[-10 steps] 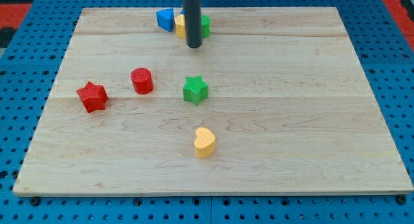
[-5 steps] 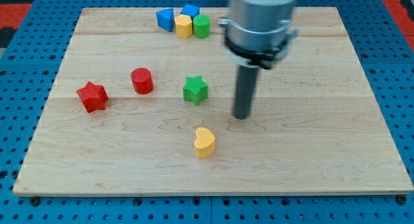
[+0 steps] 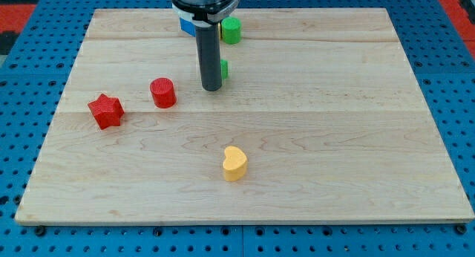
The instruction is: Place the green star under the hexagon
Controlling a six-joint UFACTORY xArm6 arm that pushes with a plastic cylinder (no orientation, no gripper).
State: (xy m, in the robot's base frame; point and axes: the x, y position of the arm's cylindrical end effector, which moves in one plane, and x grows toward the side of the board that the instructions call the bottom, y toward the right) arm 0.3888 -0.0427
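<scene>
While my tip (image 3: 211,88) moves, green star (image 3: 223,69) touches it.

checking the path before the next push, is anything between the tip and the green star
Nothing visible does. My tip sits right against the green star, which peeks out just behind the rod on the view's right. The rod hides most of it, so actual contact cannot be confirmed.

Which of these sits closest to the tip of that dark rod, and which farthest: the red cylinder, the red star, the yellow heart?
From my tip:
1. Red cylinder, just to the view's left.
2. Yellow heart, toward the view's bottom.
3. Red star, farthest out on the view's left.
</scene>
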